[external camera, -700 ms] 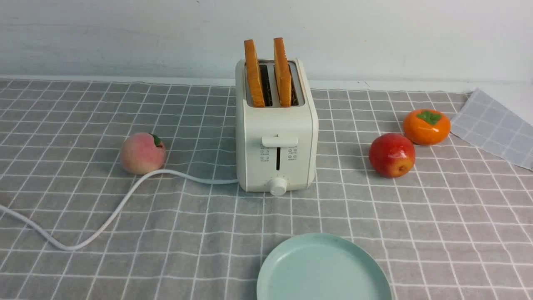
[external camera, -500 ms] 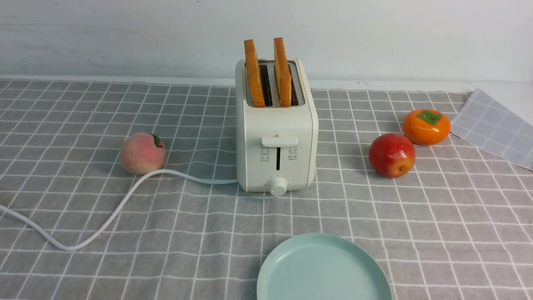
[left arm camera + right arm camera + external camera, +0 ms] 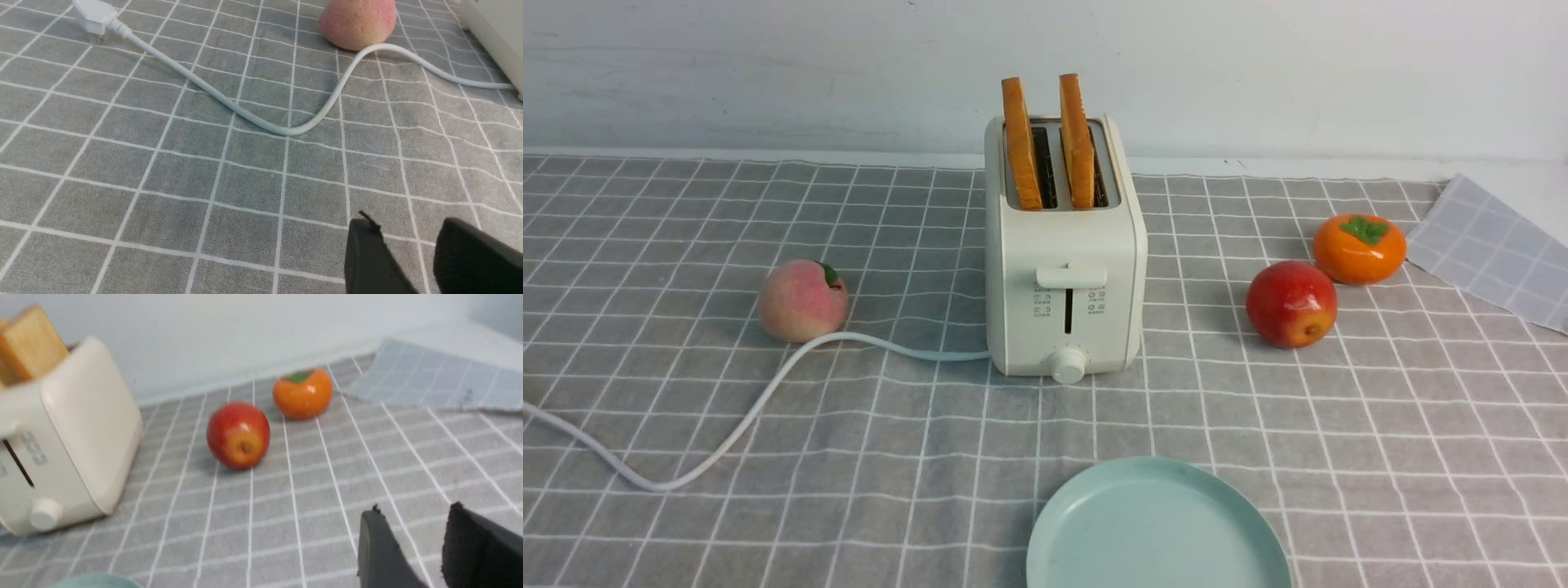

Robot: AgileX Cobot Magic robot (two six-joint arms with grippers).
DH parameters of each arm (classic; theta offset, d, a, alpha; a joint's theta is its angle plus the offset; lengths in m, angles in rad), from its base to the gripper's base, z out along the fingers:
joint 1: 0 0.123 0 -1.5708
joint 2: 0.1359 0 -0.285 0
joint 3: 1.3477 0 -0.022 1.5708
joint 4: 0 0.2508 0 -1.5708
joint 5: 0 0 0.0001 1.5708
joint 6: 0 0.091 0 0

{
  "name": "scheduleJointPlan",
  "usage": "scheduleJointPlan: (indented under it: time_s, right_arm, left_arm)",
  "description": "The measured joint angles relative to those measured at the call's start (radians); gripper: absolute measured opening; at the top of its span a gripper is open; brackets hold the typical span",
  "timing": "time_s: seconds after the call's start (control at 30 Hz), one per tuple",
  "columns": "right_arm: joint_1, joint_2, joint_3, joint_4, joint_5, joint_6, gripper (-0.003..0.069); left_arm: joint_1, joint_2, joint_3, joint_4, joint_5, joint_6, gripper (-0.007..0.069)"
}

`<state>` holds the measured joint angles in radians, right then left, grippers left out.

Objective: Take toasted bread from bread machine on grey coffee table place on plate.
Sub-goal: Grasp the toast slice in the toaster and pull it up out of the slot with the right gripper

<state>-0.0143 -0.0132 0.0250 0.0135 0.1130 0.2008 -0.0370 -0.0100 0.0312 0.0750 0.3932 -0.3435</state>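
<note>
From where I sit, the nearest things I have are my own two tools: on the wrist feeds, the left end effector (image 3: pixel 408 249) shows its fingers spread, with only checked cloth between the tips, and the right end effector (image 3: pixel 412 539) likewise has its fingers apart around nothing. Neither arm reaches into my front view. Closest to me there is the plate (image 3: pixel 1160 527), round and pale mint-green, its near edge cut off by the frame; I see nothing on it. It lies on the worktop (image 3: pixel 890 490), which is covered in grey cloth with thin white grid lines. Beyond the plate, the white cord (image 3: pixel 760 400) winds in from the left, passes just in front of the peach (image 3: pixel 803 300) and runs to the toaster (image 3: pixel 1066 286). My left wrist feed also gives me the plug (image 3: pixel 94 14) at the cord's other end. The cream toaster stands upright, knob (image 3: pixel 1068 364) and lever (image 3: pixel 1071 278) facing me. Off to its right sits the red apple (image 3: pixel 1291 304), with the orange persimmon (image 3: pixel 1359 248) just behind it and to the right. Both slices of toasted bread (image 3: pixel 1081 155) stick up out of the toaster's slots, one in each, leaning slightly. Farther right, a paler checked cloth (image 3: pixel 1494 249) lies near the persimmon, and behind everything I have a whitish wall (image 3: pixel 849 73).
</note>
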Motion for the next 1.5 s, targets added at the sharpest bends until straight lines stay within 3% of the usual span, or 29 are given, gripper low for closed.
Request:
scheduleJointPlan:
  time_s: [0.13,0.6,0.73,1.0,1.17,1.27,1.37,1.5]
  right_arm:
    - [0.0,0.0,0.0,0.0,-0.079,0.0,0.0239]
    - [0.0,0.0,0.0,0.0,-0.13,0.001,0.0239]
    - [0.0,0.0,-0.006,0.027,-0.191,0.051,0.0239]
    - [0.001,0.023,-0.246,0.023,-0.047,0.107,0.0239]
    - [0.009,0.168,-0.509,0.026,0.061,0.108,0.0239]
    - [0.009,0.327,-0.714,0.039,0.21,0.108,0.0239]
    - [0.009,0.425,-0.813,0.034,0.309,0.091,0.0239]
    - [0.009,0.478,-0.85,0.017,0.315,0.082,0.0239]
  left_arm:
    - [0.0,0.0,0.0,0.0,0.0,0.0,0.0238]
    - [0.001,0.0,0.0,0.0,0.0,0.0,0.0238]
    - [0.001,0.0,0.0,0.0,0.0,0.0,0.0238]
    - [0.001,0.0,0.0,0.019,-0.009,0.0,0.0238]
    - [0.001,0.0,0.0,-0.009,-0.185,-0.004,0.0238]
    - [0.001,0.0,0.0,-0.052,-0.41,-0.004,0.0238]
    - [0.001,0.0,0.0,-0.061,-0.562,-0.004,0.0238]
    - [0.001,0.0,0.0,-0.065,-0.686,-0.004,0.0238]
